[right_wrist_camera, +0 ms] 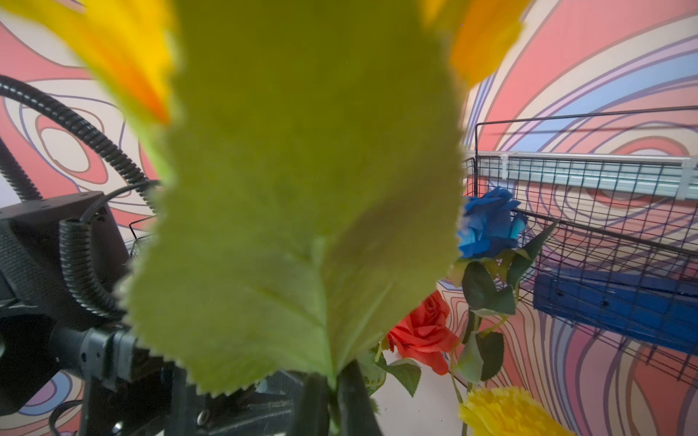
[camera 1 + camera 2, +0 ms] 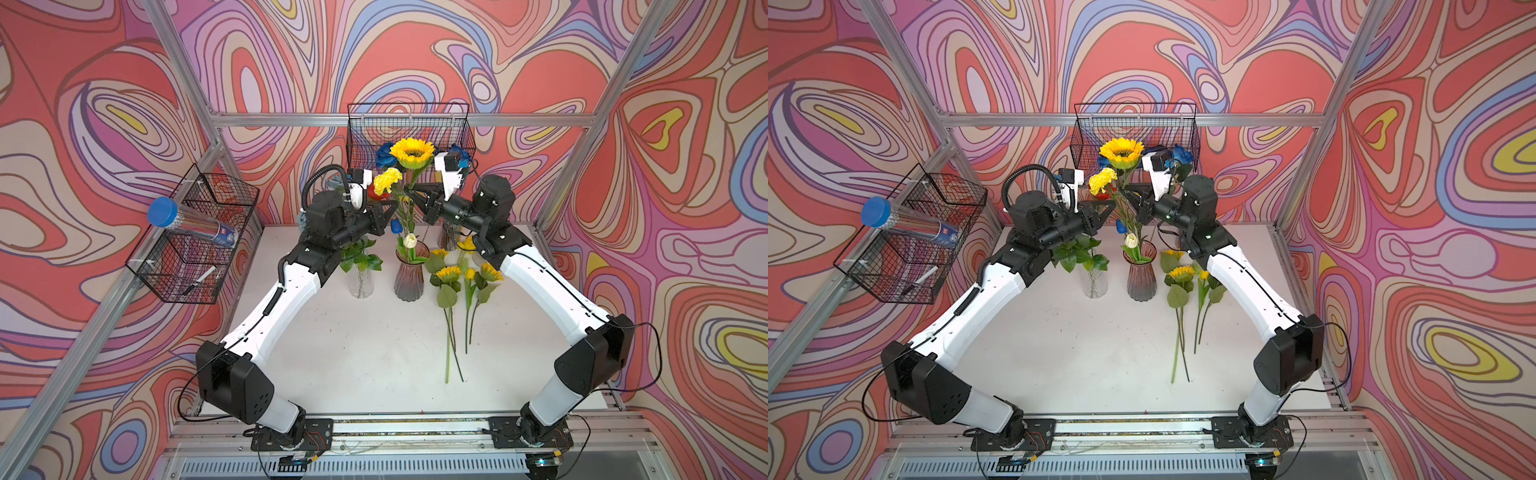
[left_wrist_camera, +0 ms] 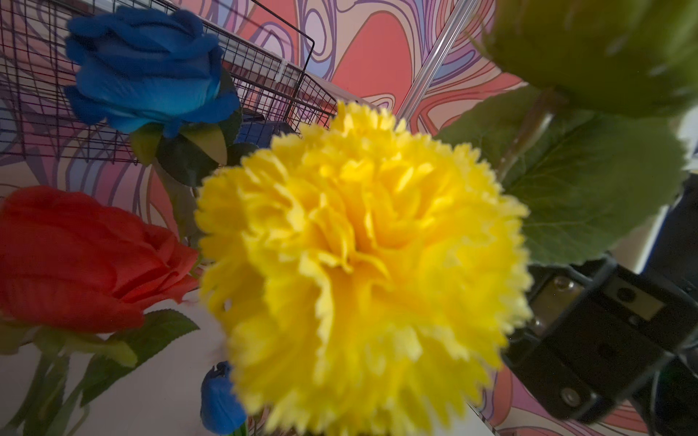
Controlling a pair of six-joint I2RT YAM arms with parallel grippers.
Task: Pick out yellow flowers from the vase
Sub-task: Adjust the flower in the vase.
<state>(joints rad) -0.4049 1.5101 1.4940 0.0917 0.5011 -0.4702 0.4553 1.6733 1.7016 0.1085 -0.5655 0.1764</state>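
In both top views the ribbed pinkish vase stands mid-table with a white tulip in it. A sunflower and a yellow carnation rise high above it. My left gripper is shut on the carnation's stem. The carnation bloom fills the left wrist view and hides the jaws. My right gripper is shut on the sunflower's stem, under a big leaf. More yellow flowers lie on the table at the right.
A clear vase with leaves, a red rose and a blue rose stands left of the pinkish vase. Another vase is half hidden behind my right arm. Wire baskets hang at the back and left.
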